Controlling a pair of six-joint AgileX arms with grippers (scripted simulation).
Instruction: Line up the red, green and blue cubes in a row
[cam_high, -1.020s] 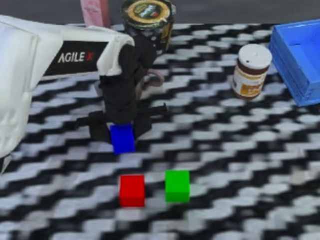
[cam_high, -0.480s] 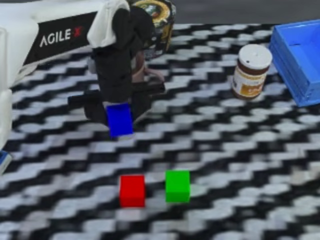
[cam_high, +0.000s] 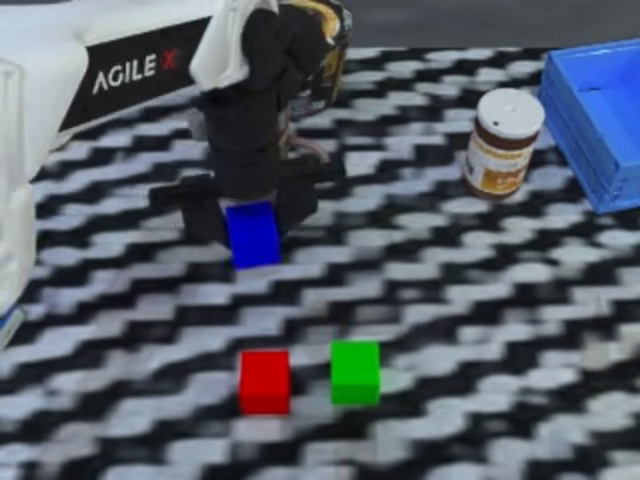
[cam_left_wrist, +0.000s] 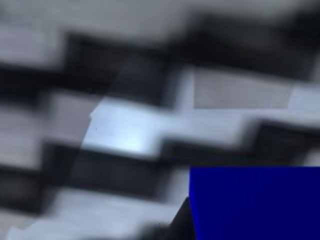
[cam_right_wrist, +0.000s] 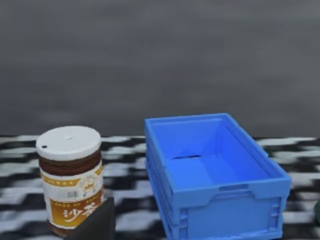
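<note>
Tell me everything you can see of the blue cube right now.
The blue cube is a small, plain, matte, deep blue block, held between the fingers of the left gripper, above and left of the red cube. It looks roughly square to the camera, slightly tilted. The left wrist view shows a flat blue face over the patterned cloth.

Top cam looks down on the table (cam_high: 480, 300) at an angle. Left wrist cam sits super close to the cloth, catching the blue cube (cam_left_wrist: 255, 202), shared with top. Right wrist cam looks sideways, farther off, at the jar (cam_right_wrist: 70, 177) and blue crate (cam_right_wrist: 215, 175), also in top.
</note>
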